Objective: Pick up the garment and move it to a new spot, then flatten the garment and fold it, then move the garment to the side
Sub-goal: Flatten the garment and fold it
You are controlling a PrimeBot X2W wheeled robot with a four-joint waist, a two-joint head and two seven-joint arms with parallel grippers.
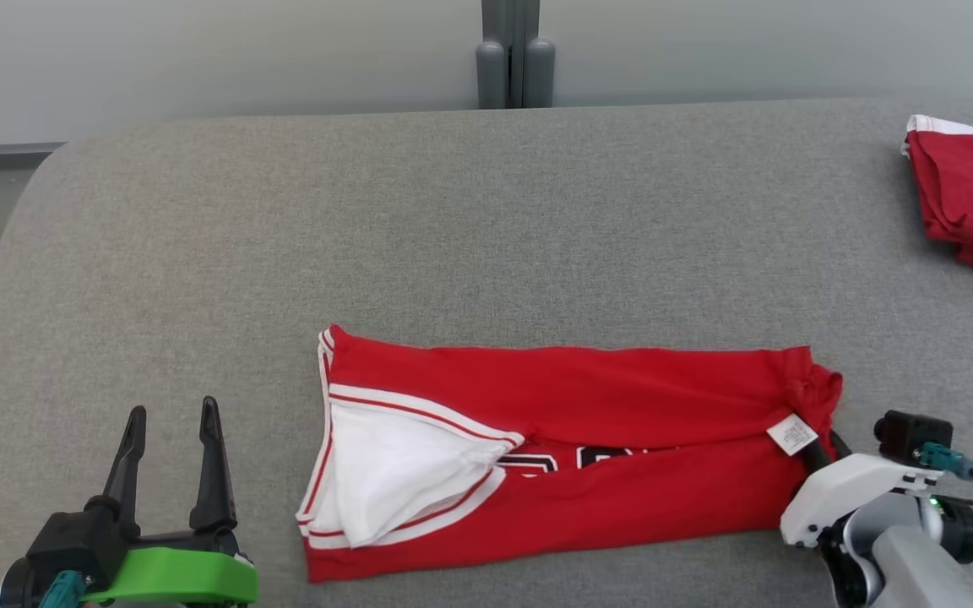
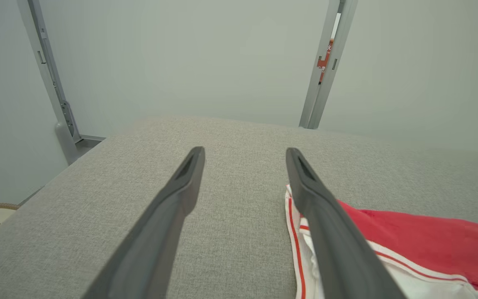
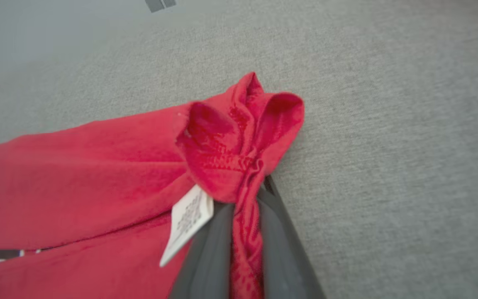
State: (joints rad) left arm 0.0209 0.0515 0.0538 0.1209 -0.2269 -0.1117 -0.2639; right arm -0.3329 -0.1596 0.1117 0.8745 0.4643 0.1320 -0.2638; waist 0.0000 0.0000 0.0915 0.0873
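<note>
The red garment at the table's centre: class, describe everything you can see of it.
The red garment is a soft jersey with white, red-striped trim and white inner fabric showing at its left end. Folded into a long band, it lies on the grey table, dark print peeking from the fold. A white label hangs at its right end, where the right gripper is shut on a bunched corner.

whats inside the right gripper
The right gripper is shut on a bunched corner of the red jersey, with its white tag hanging beside. Cloth covers the fingertips, so the grip's depth is hidden.
</note>
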